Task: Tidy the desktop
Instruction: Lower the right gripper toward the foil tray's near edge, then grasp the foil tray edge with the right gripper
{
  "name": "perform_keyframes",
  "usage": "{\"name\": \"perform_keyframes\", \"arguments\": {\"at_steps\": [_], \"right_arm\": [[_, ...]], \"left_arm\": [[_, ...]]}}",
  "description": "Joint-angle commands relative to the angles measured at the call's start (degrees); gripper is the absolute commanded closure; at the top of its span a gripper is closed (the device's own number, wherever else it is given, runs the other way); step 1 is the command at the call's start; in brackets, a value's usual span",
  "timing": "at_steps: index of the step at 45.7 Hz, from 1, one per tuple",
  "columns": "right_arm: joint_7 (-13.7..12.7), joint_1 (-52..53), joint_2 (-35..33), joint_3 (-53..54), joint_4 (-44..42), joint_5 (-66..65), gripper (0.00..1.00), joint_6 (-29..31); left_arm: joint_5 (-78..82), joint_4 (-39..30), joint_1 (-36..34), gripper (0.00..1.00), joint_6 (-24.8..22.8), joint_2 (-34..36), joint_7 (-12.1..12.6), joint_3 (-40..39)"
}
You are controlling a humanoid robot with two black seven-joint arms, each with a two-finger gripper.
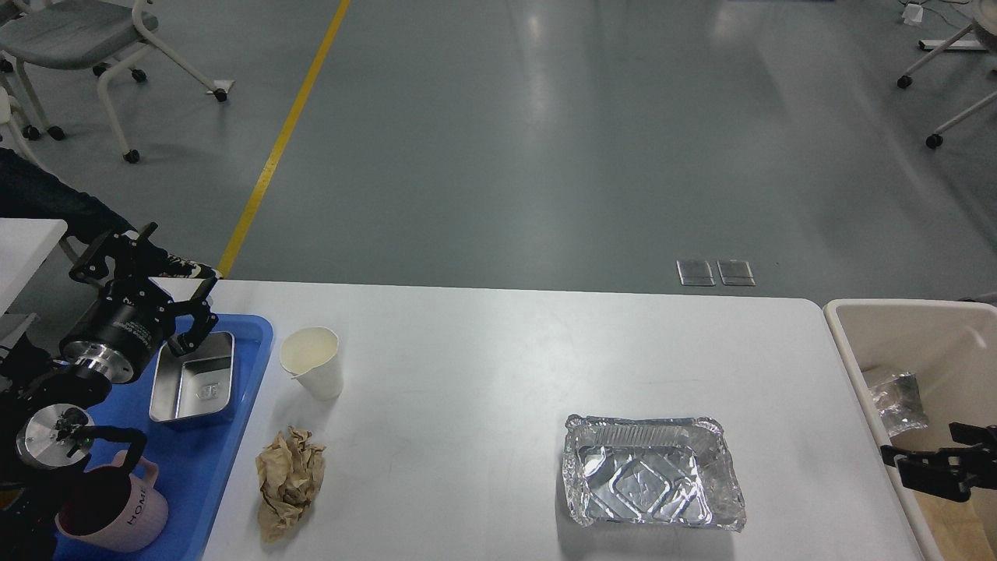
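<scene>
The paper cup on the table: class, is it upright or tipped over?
Upright. The paper cup stands on its base on the table, open mouth facing up.

On the desktop (498,358), a cup (312,361) stands behind crumpled paper (289,481), foil tray (653,483) to their right.

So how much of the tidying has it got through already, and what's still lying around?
Partly done. A steel box and pink mug sit in the blue tray, and crumpled foil lies in the beige bin. Both grippers, left and right, hold nothing. Left on the desktop: paper cup, crumpled brown paper, foil container.
</scene>
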Motion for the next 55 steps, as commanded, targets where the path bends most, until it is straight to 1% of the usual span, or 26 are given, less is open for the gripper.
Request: {"name": "perform_keyframes", "arguments": {"at_steps": [1, 11, 25, 35, 43, 55], "right_arm": [[0.5, 0.7, 2.7, -0.1, -1.2, 3.6, 0.00, 1.0], [0.1, 0.8, 8.7, -0.4, -1.7, 3.4, 0.00, 1.3], [0.8, 2.1, 15.9, -0.6, -2.9, 3.6, 0.00, 2.2], [1.0, 6.4, 19.2, -5.9, -5.1, 4.1, 0.00, 2.3], [1.4, 7.1, 22.4, -7.4, -6.0, 4.2, 0.00, 2.3], [1.4, 7.0, 27.8, -7.6, -11.6, 4.2, 0.00, 2.4]], "left_arm": [[0.1, -0.1, 0.0, 0.04, 0.2, 0.0, 0.0, 0.1], [0.1, 0.0, 0.1, 0.04, 0.2, 0.1, 0.0, 0.1], [0.1, -0.1, 0.7, 0.04, 0.9, 0.0, 0.0, 0.1], [0.1, -0.1, 0.9, 0.04, 1.0, 0.1, 0.0, 0.1], [0.1, 0.0, 0.9, 0.04, 1.0, 0.1, 0.0, 0.1], [0.2, -0.1, 0.9, 0.04, 1.0, 0.0, 0.0, 0.1]]}}
